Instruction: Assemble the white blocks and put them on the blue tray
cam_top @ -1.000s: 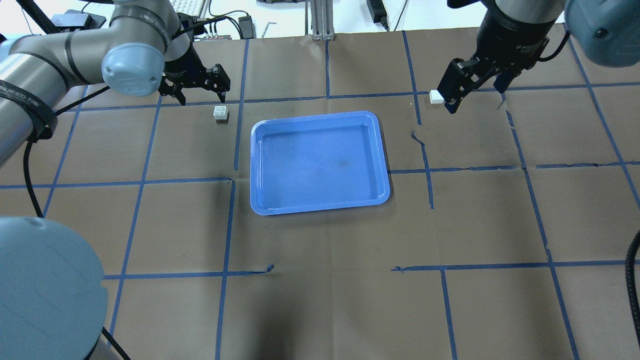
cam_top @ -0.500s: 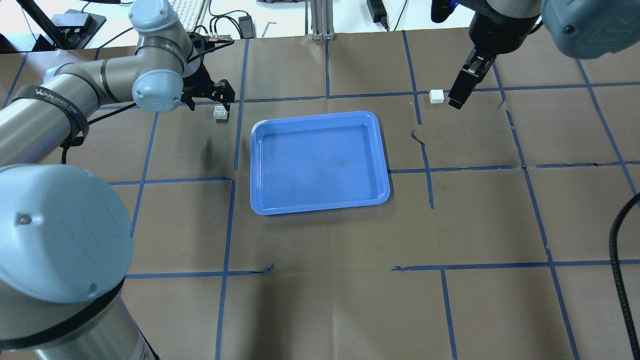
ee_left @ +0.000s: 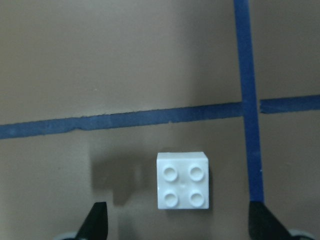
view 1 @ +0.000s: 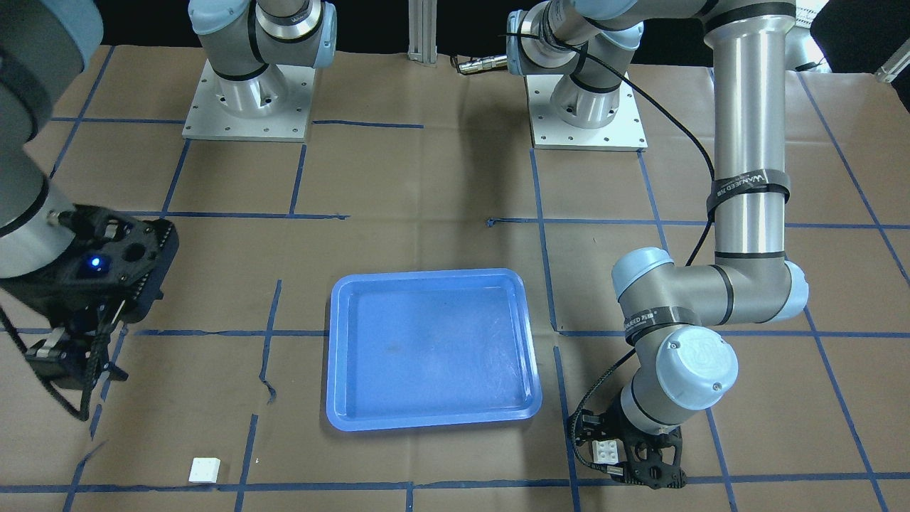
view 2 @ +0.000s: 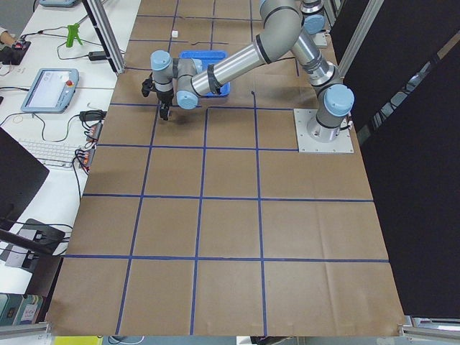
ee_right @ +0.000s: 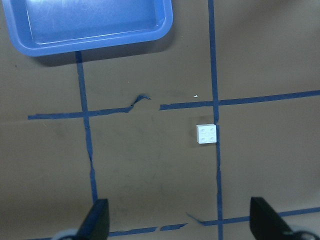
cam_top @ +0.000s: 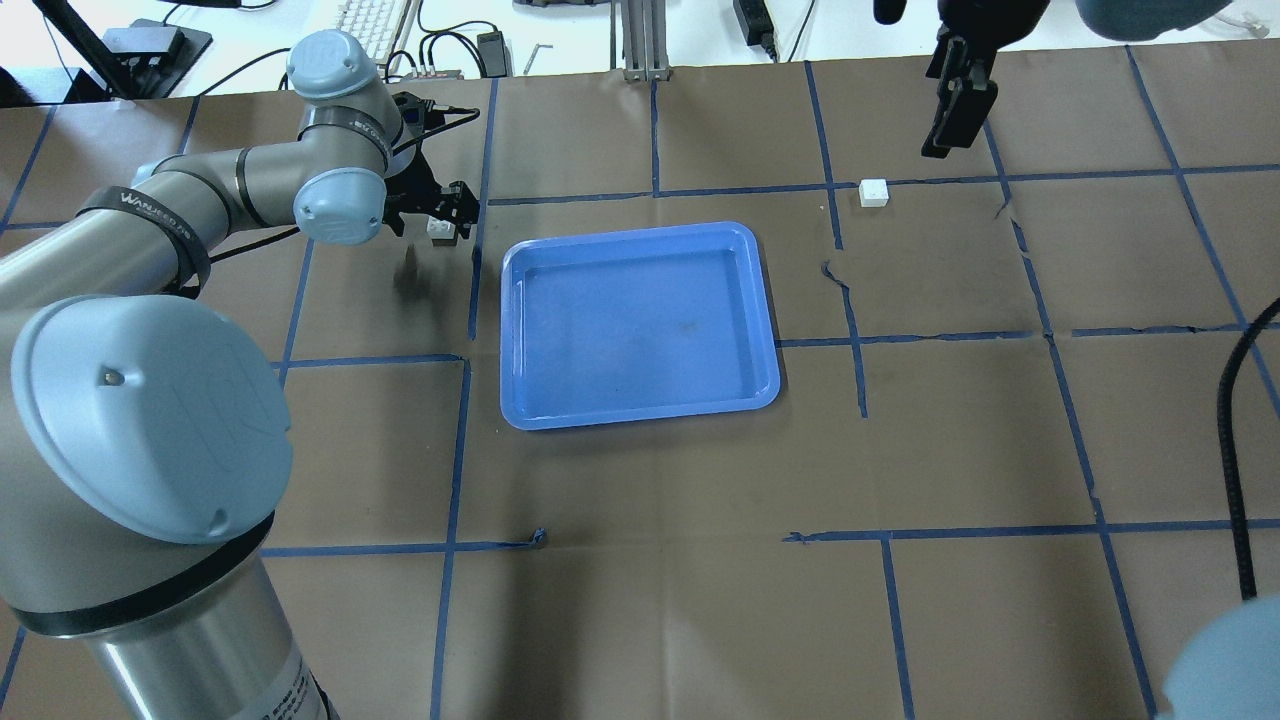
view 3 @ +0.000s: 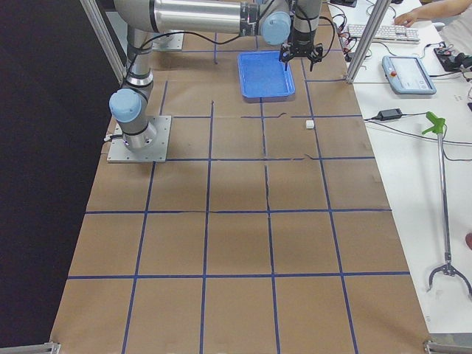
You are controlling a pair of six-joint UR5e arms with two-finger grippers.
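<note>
Two small white square plastic bricks, each with four round studs on top, are seen lying flat and studs-up on the brown paper, unjoined and well apart. One brick (ee_left: 182,181) is set near the far left corner of the large shallow blue plastic tray (cam_top: 640,325). The other brick (cam_top: 873,192) is found beyond the tray's far right corner, near a crossing of blue tape lines. The tray, round-cornered and raised at the rim, is laid flat between them.

Overhead and front cameras face each other over the tray (cam_top: 640,325); side cameras sit far back; wrist cameras look straight down.
</note>
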